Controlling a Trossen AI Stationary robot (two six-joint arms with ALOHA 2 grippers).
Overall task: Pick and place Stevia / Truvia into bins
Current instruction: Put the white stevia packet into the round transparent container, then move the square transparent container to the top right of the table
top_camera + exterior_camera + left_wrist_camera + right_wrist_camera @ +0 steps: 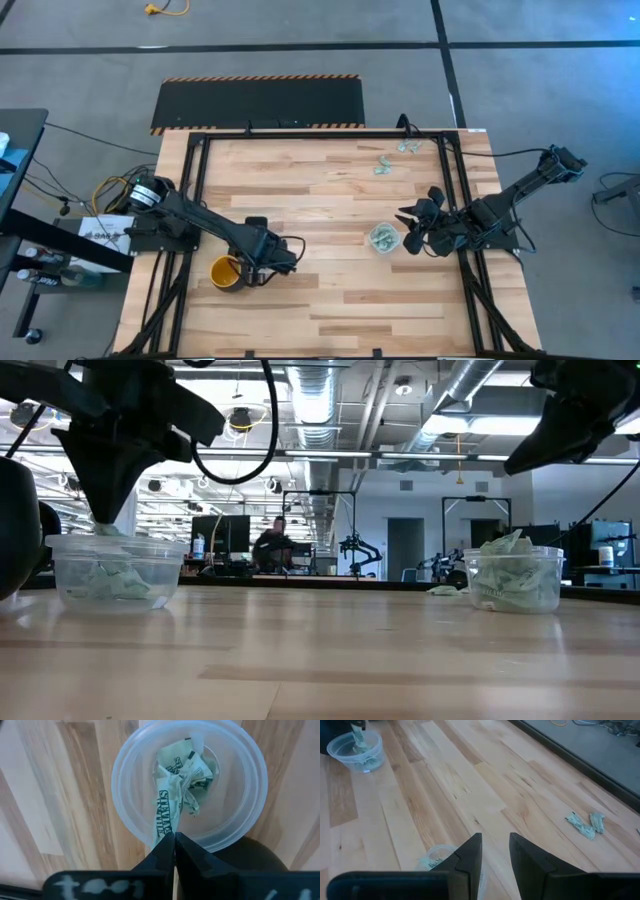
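Your left gripper hangs over the left clear cup, its fingers pinched tight on one Stevia sachet. That sachet hangs with its long axis running straight away from the fingertips, far end down in the cup among a few crumpled sachets on the bottom. Note the yellow mug standing just beside this cup on the side toward the left arm's base; it crowds that side. Your right gripper hovers above the tabletop next to the right clear cup, fingers a narrow gap apart with nothing between them. The right cup holds a heap of sachets rising above its rim in the low view. Loose sachets lie flat near the far right corner of the tabletop, well apart from both cups, lying at differing angles. A person sits in the room beyond.
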